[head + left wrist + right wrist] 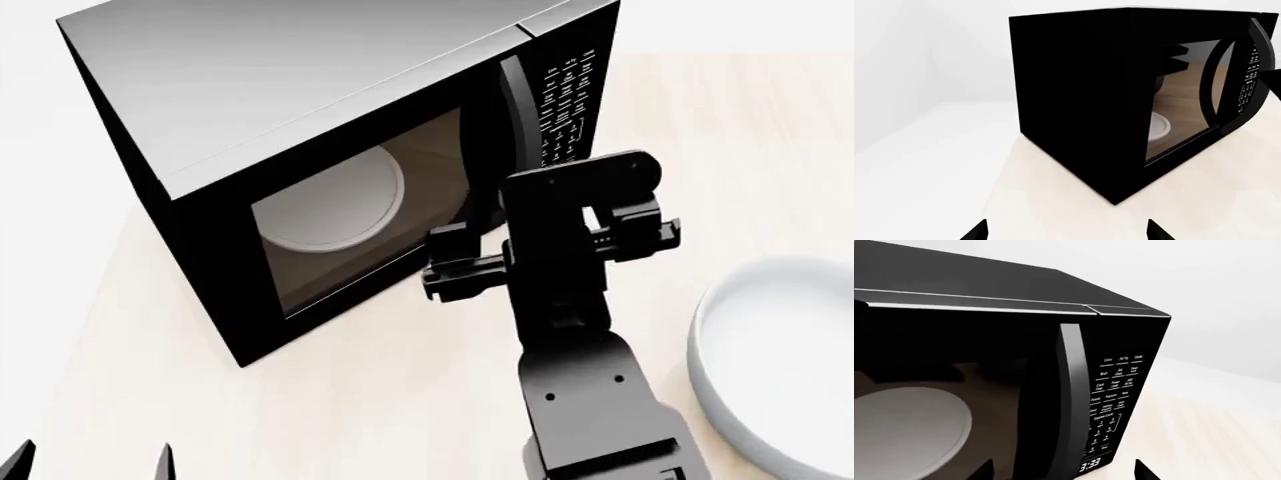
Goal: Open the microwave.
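Observation:
The black microwave [334, 150] with a grey top stands on the light table, its windowed door shut and the white turntable plate [334, 205] showing through the glass. Its vertical handle [514, 120] sits beside the button panel [567, 100]. My right gripper [451, 260] is open in front of the door's lower part, close to the handle. In the right wrist view the handle [1073, 400] rises between my open right gripper's [1062, 472] fingertips, with the clock [1091, 465] just beyond. My left gripper [94, 462] is open and empty at the table's near left; it [1067, 232] faces the microwave's side [1074, 105] from a distance.
A white bowl [781, 360] sits on the table [400, 400] at the right, next to my right arm [587, 380]. The table's pale surface extends in front of the microwave; white floor lies to the left beyond the table edge [80, 330].

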Robot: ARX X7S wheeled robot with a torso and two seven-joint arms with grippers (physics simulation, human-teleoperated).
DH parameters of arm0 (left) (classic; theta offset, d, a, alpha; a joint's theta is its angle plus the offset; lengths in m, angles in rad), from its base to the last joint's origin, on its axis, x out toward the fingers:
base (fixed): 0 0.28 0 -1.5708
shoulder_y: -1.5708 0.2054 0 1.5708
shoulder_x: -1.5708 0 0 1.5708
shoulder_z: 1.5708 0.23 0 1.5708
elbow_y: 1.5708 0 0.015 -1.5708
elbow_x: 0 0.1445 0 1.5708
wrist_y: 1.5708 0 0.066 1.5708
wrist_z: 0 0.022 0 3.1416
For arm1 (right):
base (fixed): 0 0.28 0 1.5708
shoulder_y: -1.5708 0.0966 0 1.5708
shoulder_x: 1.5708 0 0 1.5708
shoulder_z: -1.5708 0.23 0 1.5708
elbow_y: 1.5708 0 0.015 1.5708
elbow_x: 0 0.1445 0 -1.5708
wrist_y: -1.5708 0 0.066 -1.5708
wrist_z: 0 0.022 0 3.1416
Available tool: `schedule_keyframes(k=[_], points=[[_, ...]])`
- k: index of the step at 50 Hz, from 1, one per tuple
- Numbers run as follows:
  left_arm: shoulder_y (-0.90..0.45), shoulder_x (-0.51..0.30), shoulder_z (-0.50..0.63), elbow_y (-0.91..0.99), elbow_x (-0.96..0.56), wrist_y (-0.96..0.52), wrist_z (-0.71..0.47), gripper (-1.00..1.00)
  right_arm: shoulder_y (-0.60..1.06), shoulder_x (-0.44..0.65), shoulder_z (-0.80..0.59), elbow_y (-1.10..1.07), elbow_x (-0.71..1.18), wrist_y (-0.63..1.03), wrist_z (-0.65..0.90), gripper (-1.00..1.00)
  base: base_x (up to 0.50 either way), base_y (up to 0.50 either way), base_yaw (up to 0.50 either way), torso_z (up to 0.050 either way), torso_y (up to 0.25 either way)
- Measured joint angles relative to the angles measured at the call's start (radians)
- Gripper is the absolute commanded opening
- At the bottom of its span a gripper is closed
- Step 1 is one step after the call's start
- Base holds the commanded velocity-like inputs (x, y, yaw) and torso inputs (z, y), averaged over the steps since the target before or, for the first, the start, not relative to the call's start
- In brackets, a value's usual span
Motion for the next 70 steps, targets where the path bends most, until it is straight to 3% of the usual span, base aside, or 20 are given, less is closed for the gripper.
schedule_keyframes(k=[68,69,70], points=[[-0.008,-0.023,0.024,-0.002,-0.015,0.006,-0.020,1.00,0.344,-0.130,-0.083,0.802,-0.029,-0.379,-0.008,1.00,0.00,0.00,0.00,0.000,0.000],[-0.008,-0.023,0.025,-0.003,-0.016,0.006,-0.021,1.00,0.347,-0.131,-0.084,0.809,-0.029,-0.383,-0.009,-1.00,0.00,0.00,0.00,0.000,0.000],[-0.008,-0.023,0.025,-0.003,-0.016,0.006,-0.021,1.00,0.348,-0.131,-0.085,0.812,-0.028,-0.386,-0.009,-1.00,0.00,0.00,0.00,0.000,0.000]])
